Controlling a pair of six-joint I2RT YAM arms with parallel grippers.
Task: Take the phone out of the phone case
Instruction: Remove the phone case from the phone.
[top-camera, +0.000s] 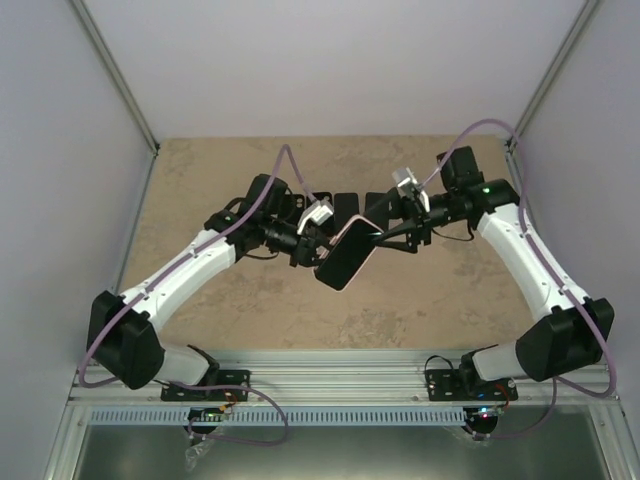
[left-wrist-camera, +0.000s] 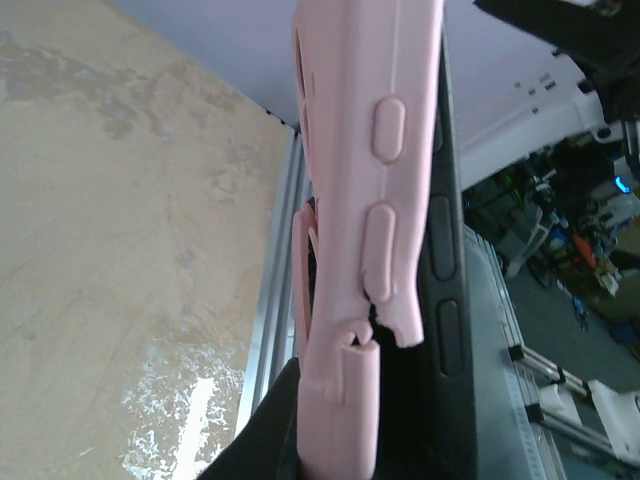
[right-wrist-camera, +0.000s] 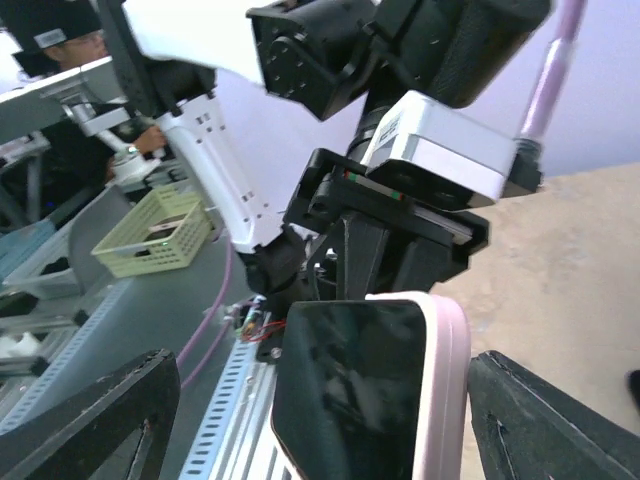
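Observation:
A black phone (top-camera: 343, 264) in a pink case (top-camera: 356, 223) hangs in the air above the table's middle, tilted, between my two grippers. My left gripper (top-camera: 318, 242) is shut on its left end. In the left wrist view the pink case (left-wrist-camera: 365, 150) shows edge-on, and its rim has come away from the phone's black side (left-wrist-camera: 440, 260) near my fingers. My right gripper (top-camera: 386, 233) is open at the phone's upper right end. In the right wrist view its fingers (right-wrist-camera: 85, 425) stand wide on both sides of the screen (right-wrist-camera: 350, 390) and the pink rim (right-wrist-camera: 442, 390), touching neither.
The beige table (top-camera: 200, 180) lies under the arms, with grey walls at the back and sides. An aluminium rail (top-camera: 340, 385) runs along the near edge. A green basket (right-wrist-camera: 155, 232) stands off the table in the right wrist view.

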